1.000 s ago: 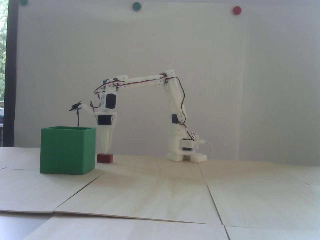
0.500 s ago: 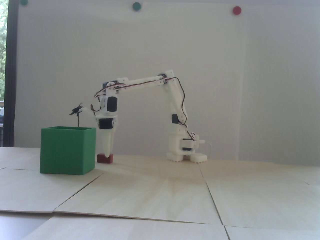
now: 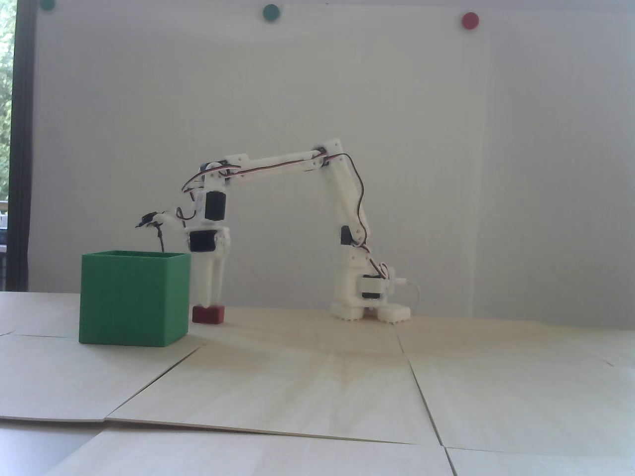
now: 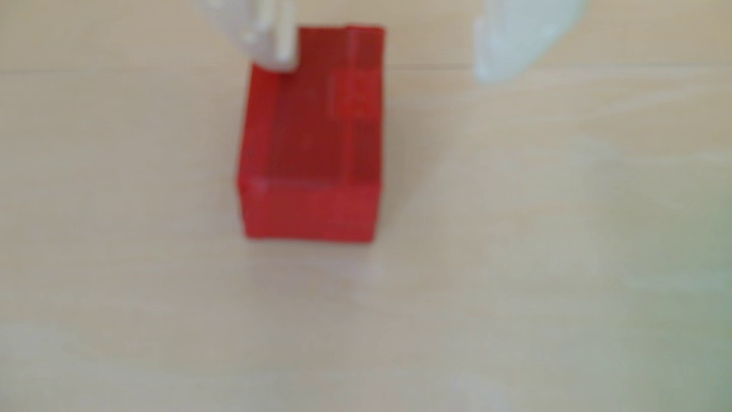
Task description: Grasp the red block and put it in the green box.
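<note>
The red block (image 3: 208, 314) lies on the wooden table just right of the green box (image 3: 134, 297), a narrow gap between them. My white gripper (image 3: 209, 301) points straight down with its tips right at the block's top. The blurred wrist view shows the gripper (image 4: 386, 69) open. Its left finger (image 4: 277, 43) overlaps the far left corner of the red block (image 4: 313, 158). Its right finger (image 4: 511, 43) stands clear to the right of the block. Nothing is held.
The arm's base (image 3: 369, 310) stands to the right of the block, against the white wall. Wooden table panels (image 3: 317, 386) with seams stretch toward the camera. Coloured round dots (image 3: 469, 20) sit high on the wall.
The wrist has shifted slightly left toward the green box. The fingers, seen as one closed point before, now stand apart over the block. The block has not moved.
</note>
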Robot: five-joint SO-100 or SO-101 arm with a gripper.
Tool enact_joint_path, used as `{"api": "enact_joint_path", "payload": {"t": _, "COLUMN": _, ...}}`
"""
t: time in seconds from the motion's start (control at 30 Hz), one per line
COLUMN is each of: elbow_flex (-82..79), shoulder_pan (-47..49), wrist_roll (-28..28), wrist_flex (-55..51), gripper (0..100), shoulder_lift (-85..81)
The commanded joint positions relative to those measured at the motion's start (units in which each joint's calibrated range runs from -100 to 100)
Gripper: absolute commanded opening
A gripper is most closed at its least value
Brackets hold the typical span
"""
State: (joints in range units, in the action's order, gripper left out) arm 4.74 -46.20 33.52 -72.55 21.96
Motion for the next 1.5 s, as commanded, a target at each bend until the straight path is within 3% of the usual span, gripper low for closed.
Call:
{"api": "enact_joint_path", "payload": {"t": 0.0, "elbow_flex": 3.95, "shoulder_pan": -2.9, "wrist_roll": 0.16, "wrist_flex": 0.62, "gripper": 16, "shoulder_lift": -1.47}}
{"api": "enact_joint_path", "payload": {"t": 1.23, "elbow_flex": 3.33, "shoulder_pan": -3.54, "wrist_roll": -0.05, "wrist_flex": -3.09, "gripper": 16, "shoulder_lift": -7.31}}
{"api": "enact_joint_path", "payload": {"t": 1.47, "elbow_flex": 3.24, "shoulder_pan": 0.0, "wrist_roll": 0.26, "wrist_flex": -2.5, "gripper": 16, "shoulder_lift": -7.15}}
